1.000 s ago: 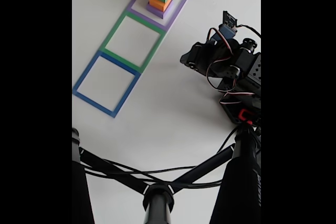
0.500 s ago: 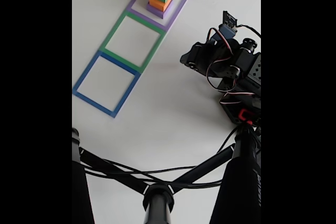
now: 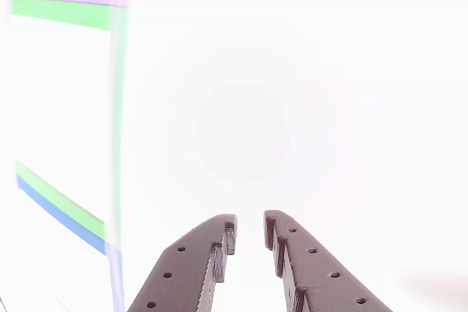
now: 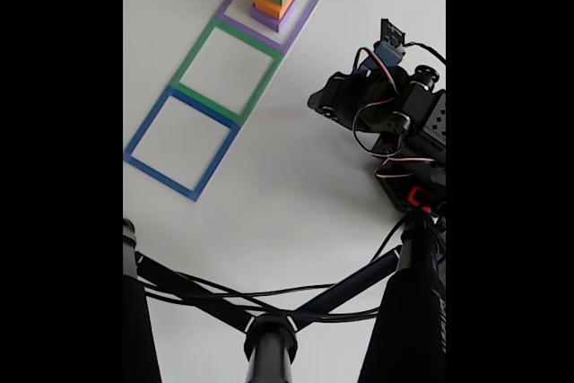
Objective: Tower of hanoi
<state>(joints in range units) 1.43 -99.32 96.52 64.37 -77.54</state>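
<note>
White table (image 4: 296,195) fills my fixed view, with three taped square outlines running in a row: blue (image 4: 182,143), green (image 4: 227,71) and purple (image 4: 272,2). My tower of hanoi (image 4: 274,0) stands stacked inside the purple outline near the table's far edge: purple slab at the bottom, then orange block, a green one, blue cube on top. My arm (image 4: 395,114) sits folded well apart from it. The jaws (image 3: 249,233) stand slightly parted, grasping nothing, over bare table.
</note>
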